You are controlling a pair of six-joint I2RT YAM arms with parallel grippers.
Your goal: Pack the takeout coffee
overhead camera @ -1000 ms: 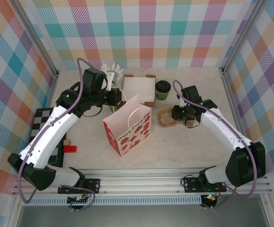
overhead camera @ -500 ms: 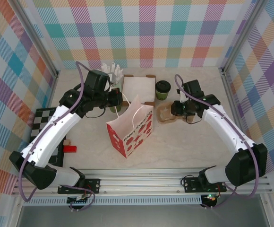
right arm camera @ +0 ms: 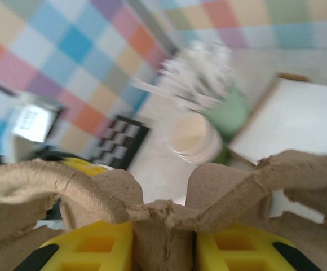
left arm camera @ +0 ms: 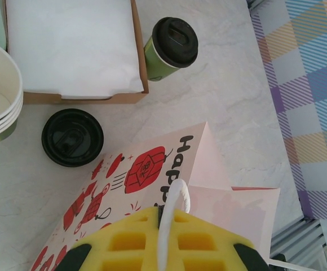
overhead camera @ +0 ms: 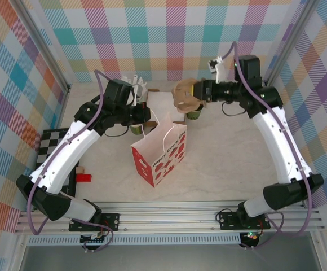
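White paper bag [left arm camera: 144,175] — red print, "Happ…" legible, takeout coffee [left arm camera: 172,46] upright

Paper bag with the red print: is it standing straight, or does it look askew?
It looks askew. The white paper bag with red print leans over, held by its white cord handle in the shut left claw; its printed face is turned partly upward.

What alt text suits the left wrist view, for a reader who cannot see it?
The left gripper pinches the white handle of a red-printed paper bag. Beyond it are the takeout coffee, a loose black lid and a paper-lined cardboard box.
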